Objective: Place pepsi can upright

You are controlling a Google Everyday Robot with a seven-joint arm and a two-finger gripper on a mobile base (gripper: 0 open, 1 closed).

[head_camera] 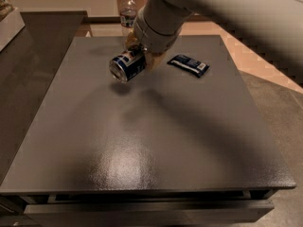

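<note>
Step in hand: carry and reorient. The lay-down on the table [142,141] is not yet done.

1. Water bottle [127,11] – stands at the far edge, behind the work area and apart from it. It is not part of the task.
2. Pepsi can [125,66] – located over the far-left part of the table, just in front of the bottle. A shadow [121,87] lies on the surface below the can and apart from it, so the can is judged to hang clear of the table.
3. Can attitude: the long axis lies closer to horizontal than to vertical. One silver end faces the camera, down and to the left. The other end points back and to the right, into the wrist.
4. Gripper [142,55] – clamped across the can body, with one tan finger above it and one at its right side. The arm enters from the upper right.
5. Snack packet [188,64] – lies flat to the right of the gripper, near but not touching.

Next move: rotate the wrist until the long axis is vertical with one silver end facing down. Then lower onto bare table, left of the packet, and let go only once the end sits flat, since a tilted release would likely let the can roll.
</note>
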